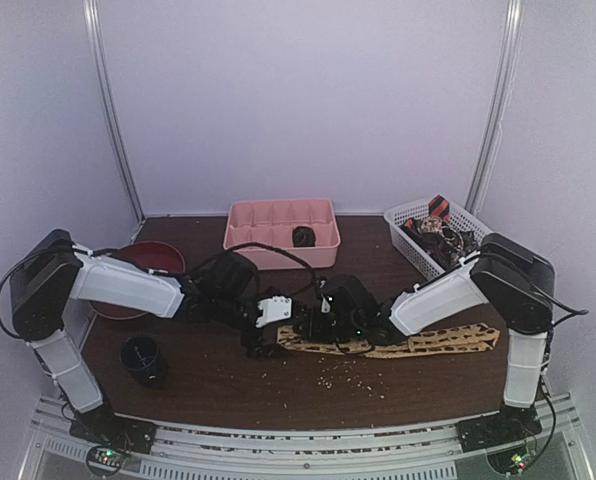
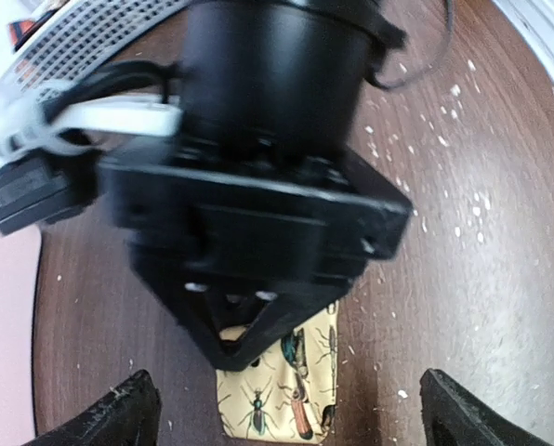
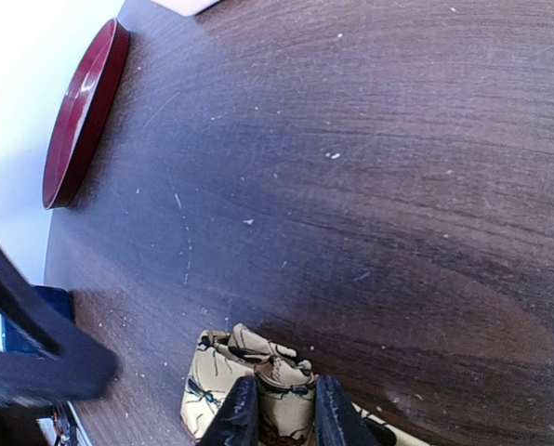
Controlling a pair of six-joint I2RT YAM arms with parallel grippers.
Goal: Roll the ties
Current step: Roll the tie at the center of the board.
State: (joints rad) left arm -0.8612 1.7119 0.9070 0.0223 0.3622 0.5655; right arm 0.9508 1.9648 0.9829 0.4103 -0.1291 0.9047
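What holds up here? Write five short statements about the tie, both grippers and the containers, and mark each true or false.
1. The right gripper is clamped on the folded end of the tan tie. True.
2. The left gripper is shut on the same tie. False: its fingers are spread wide, either side of the tie and clear of it.
3. The pink tray holds nothing. False: one dark bundle sits in a compartment.
4. The white basket at the back right holds patterned ties. True.
5. The tan tie is fully rolled. False: most of it lies flat, stretching to the right.
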